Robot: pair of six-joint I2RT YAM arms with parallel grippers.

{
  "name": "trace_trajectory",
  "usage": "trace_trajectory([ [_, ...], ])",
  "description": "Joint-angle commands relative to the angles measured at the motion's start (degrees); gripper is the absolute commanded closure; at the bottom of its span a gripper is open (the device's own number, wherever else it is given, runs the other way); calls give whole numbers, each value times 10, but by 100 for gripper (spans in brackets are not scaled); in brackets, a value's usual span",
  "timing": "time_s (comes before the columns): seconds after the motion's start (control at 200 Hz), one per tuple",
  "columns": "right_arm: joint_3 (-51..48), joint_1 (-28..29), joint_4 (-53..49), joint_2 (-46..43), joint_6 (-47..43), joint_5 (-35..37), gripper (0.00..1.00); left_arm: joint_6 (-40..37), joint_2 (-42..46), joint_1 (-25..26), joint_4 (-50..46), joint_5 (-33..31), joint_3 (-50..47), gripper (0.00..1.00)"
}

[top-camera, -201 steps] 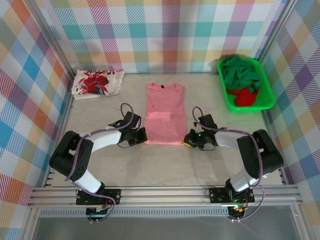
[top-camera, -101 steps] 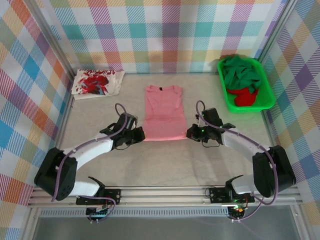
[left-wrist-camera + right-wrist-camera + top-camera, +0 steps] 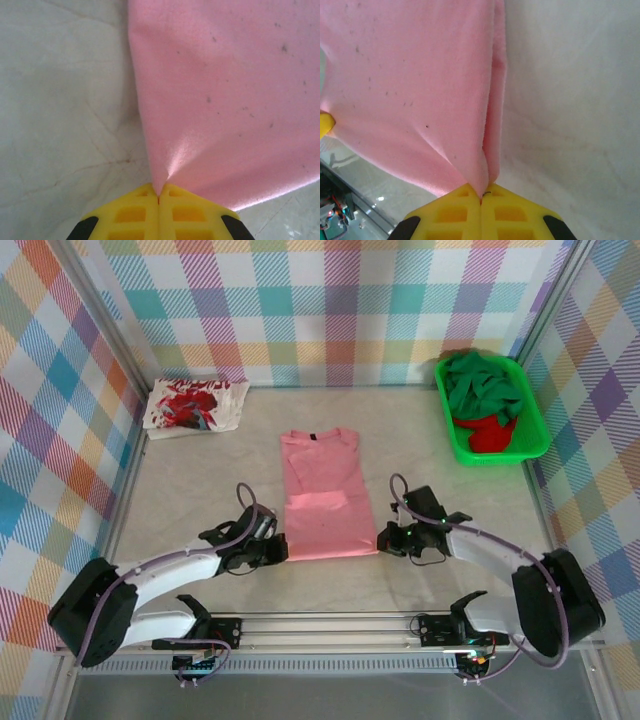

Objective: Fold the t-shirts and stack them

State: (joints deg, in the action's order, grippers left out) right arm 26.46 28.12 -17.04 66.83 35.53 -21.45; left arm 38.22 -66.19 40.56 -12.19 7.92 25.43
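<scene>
The salmon-pink t-shirt [image 3: 325, 495] lies lengthwise in the middle of the table, sleeves folded in, collar at the far end. My left gripper [image 3: 281, 549] is shut on its near left corner, and the yellow fingers [image 3: 131, 215] pinch the pink cloth [image 3: 225, 100] to a point. My right gripper [image 3: 383, 537] is shut on the near right corner, where the folded pink edge [image 3: 492, 125] runs into the closed yellow fingers [image 3: 507, 215]. A white t-shirt with red print [image 3: 196, 405] lies folded at the far left. Dark green and red t-shirts [image 3: 484, 400] are heaped in the tray.
A bright green plastic tray [image 3: 536, 415] stands at the far right against the checked wall. Checked walls enclose the table on three sides. A metal rail [image 3: 320, 625] with both arm bases runs along the near edge.
Both grippers have drawn toward the near edge, dragging the pink t-shirt with them by its two near corners. The shirt's bottom hem now lies closer to the arm bases.
</scene>
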Motion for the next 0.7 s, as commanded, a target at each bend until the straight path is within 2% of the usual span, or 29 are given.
trace_trajectory([
  [0.0,-33,10,-39,-57,34,21,100,17,18,20,-67,5,-15,100],
  [0.175,-30,11,-63,-96,40,19,100,7,57,26,-124,23,2,100],
  [0.315,25,11,-81,-86,46,37,100,-12,49,16,-161,26,76,100],
  [0.495,140,7,-126,-78,22,100,100,-40,32,-71,-175,92,168,100],
  [0.56,189,-2,-131,-50,2,97,100,-53,18,-106,-174,124,204,100],
  [0.695,268,-19,-120,26,-24,108,100,-97,-42,-157,-181,145,293,100],
])
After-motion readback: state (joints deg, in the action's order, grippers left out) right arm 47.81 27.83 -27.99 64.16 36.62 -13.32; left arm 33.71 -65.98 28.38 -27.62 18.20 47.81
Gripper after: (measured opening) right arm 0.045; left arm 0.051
